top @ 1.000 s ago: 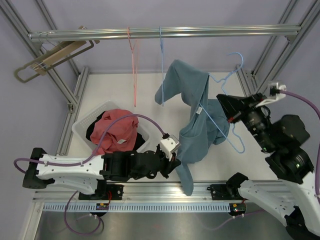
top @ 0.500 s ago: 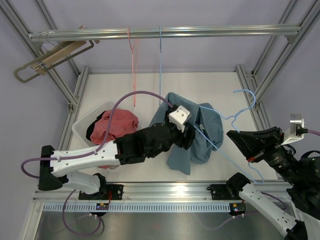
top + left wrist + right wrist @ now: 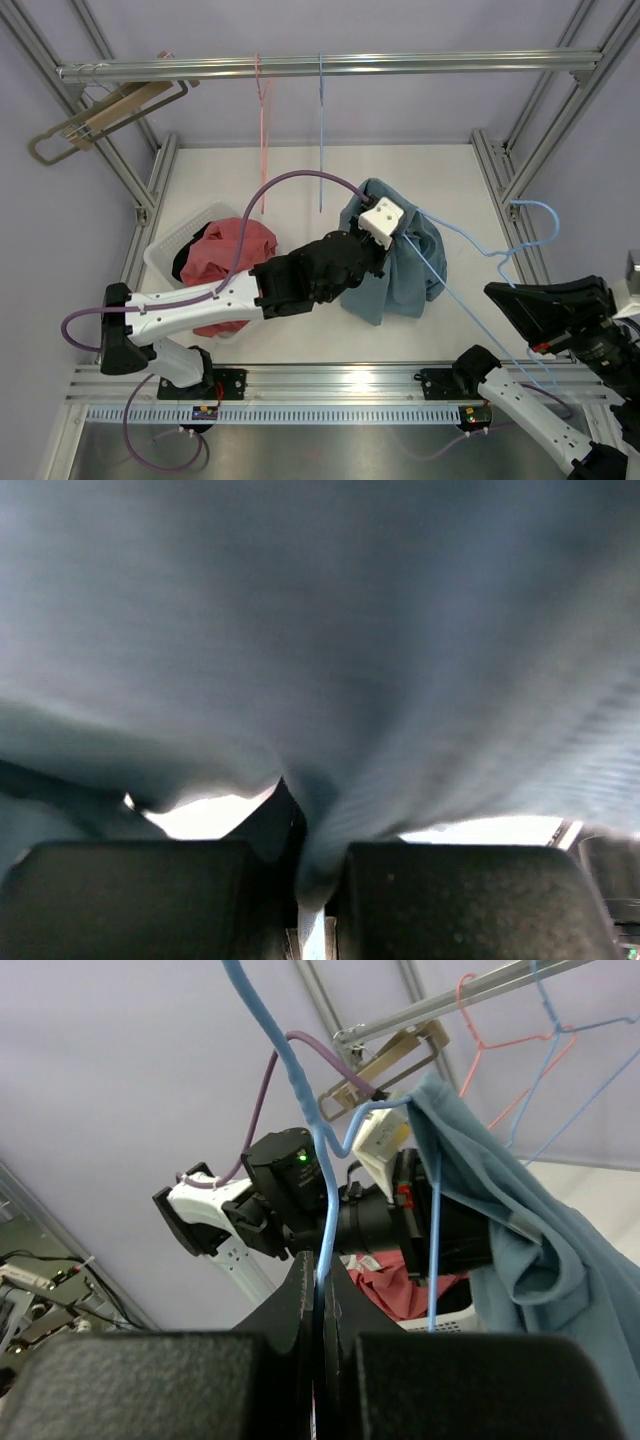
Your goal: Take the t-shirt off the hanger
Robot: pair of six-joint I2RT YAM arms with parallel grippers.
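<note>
Between left fingers (image 3: pixel 130 900), t-shirt (image 3: pixel 320 630), between right fingers (image 3: pixel 200 1385), hanger (image 3: pixel 320 1200)

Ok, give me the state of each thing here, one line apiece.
t-shirt, bunched, partly on light blue hanger
light blue hanger, off the rail, one end inside t-shirt
left gripper, shut on t-shirt
right gripper, shut on light blue hanger
basket, holding red garment
pink hanger, hanging empty on rail

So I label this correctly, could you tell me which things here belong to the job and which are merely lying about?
Job: blue t-shirt, light-blue hanger, left gripper, right gripper.
Lying about: basket, red garment, pink hanger, spare blue hanger, wooden hanger.
</note>
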